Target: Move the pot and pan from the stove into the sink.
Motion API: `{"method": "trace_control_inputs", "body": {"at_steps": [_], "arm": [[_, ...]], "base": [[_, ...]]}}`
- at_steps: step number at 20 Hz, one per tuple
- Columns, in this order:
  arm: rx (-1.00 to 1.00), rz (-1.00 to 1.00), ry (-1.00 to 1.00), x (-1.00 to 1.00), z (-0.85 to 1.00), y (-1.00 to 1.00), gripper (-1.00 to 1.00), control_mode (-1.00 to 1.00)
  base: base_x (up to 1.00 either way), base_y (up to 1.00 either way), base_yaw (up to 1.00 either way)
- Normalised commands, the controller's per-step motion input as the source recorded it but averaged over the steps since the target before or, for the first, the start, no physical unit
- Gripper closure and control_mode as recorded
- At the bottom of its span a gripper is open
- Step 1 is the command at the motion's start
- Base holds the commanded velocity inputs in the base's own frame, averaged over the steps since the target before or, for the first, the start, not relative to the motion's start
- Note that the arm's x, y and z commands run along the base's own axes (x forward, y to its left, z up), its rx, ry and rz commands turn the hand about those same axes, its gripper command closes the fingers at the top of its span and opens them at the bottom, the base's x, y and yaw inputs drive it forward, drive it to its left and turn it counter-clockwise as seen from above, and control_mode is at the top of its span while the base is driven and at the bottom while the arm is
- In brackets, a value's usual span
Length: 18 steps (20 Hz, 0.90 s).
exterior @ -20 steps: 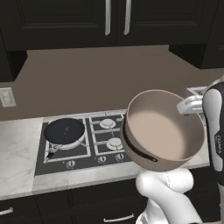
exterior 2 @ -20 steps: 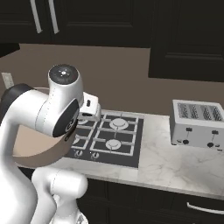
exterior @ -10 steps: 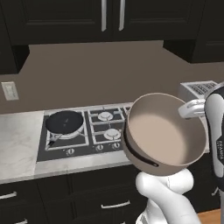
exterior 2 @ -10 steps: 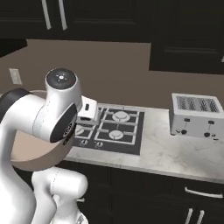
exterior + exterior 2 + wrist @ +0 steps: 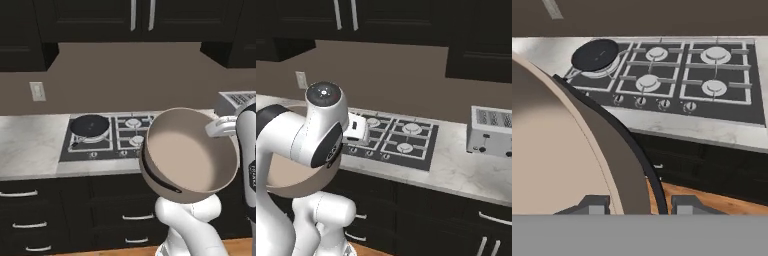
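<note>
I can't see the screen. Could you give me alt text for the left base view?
A white robot arm holds a wide beige pot in the air by its rim, tilted so its bare inside faces the camera, in front of dark lower cabinets. Behind it, a black pan sits on the stove's back left burner, in a pale marble counter.

I see a pale marble counter [image 5: 30,145] running along the wall above dark drawer fronts. Set into it is the stove [image 5: 115,137], a black gas cooktop with grey grates and a row of silver knobs along its near edge. The pan [image 5: 90,125] sits on the far left burner, its thin handle pointing toward the near left. To the right of the stove, apart from it, a silver toaster [image 5: 491,131] stands on the marble.
</note>
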Motion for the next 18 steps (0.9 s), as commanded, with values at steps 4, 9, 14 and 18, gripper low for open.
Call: {"method": "trace_control_inputs", "body": {"at_steps": [4,9,14,18], "arm": [[0.0,0.0,0.0,0.0,0.0,0.0,1.0,1.0],[0.0,0.0,0.0,0.0,0.0,0.0,1.0,1.0],[0.0,0.0,0.0,0.0,0.0,0.0,1.0,1.0],[0.0,0.0,0.0,0.0,0.0,0.0,1.0,1.0]], "base": [[-0.23,-0.11,0.4],[-0.2,-0.07,0.39],[-0.21,-0.06,0.37],[-0.2,-0.08,0.39]]}}
